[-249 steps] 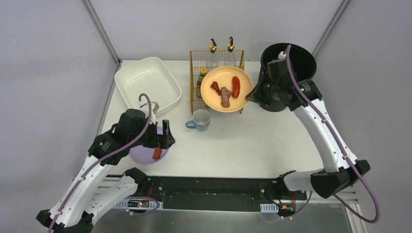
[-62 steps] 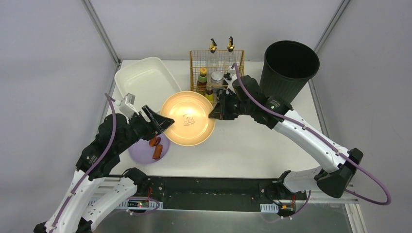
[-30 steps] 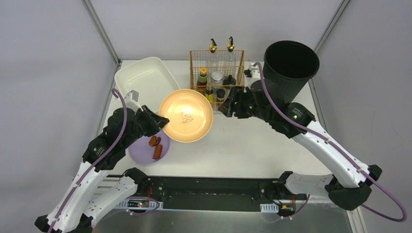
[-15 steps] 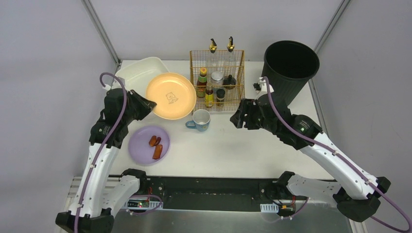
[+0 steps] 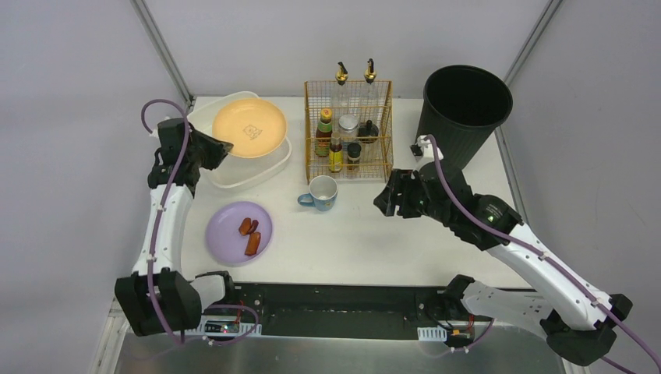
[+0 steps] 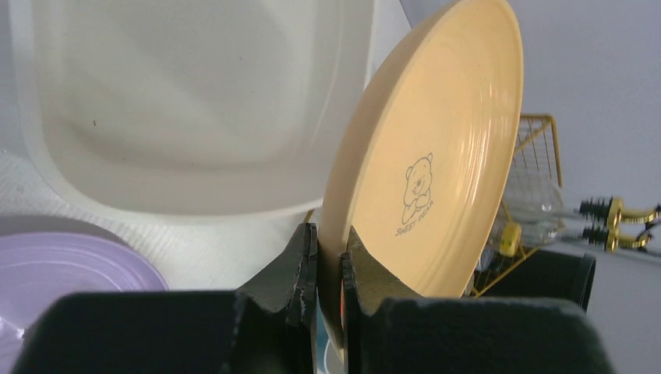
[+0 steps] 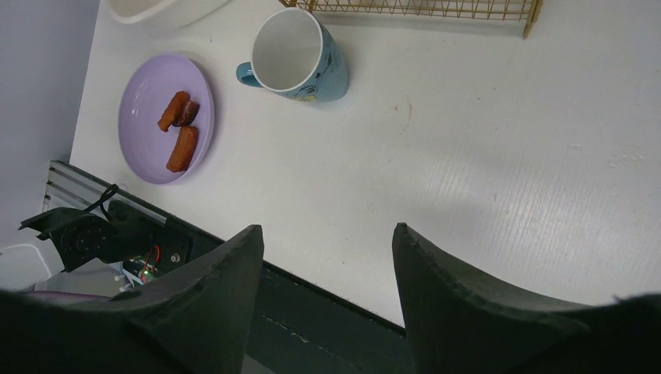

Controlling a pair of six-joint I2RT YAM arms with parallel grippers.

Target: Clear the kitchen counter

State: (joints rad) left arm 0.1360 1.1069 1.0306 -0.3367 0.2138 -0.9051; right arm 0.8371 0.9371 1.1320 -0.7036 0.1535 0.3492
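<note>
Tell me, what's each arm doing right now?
Left gripper shut on yellow plate, over white basin. Right gripper open, empty. Kitchen counter holds purple plate with food, blue mug.

Far left: basin (image 5: 242,176), and the plate (image 5: 248,127) in my left gripper (image 6: 327,238) sits above it. Rack (image 5: 349,82) behind centre, mug (image 5: 322,191) just before it. Bin (image 5: 465,101) far right. Near left: second plate (image 5: 224,235), food pieces (image 5: 249,234) on it. All but the held plate stand on the counter (image 5: 390,234).
</note>
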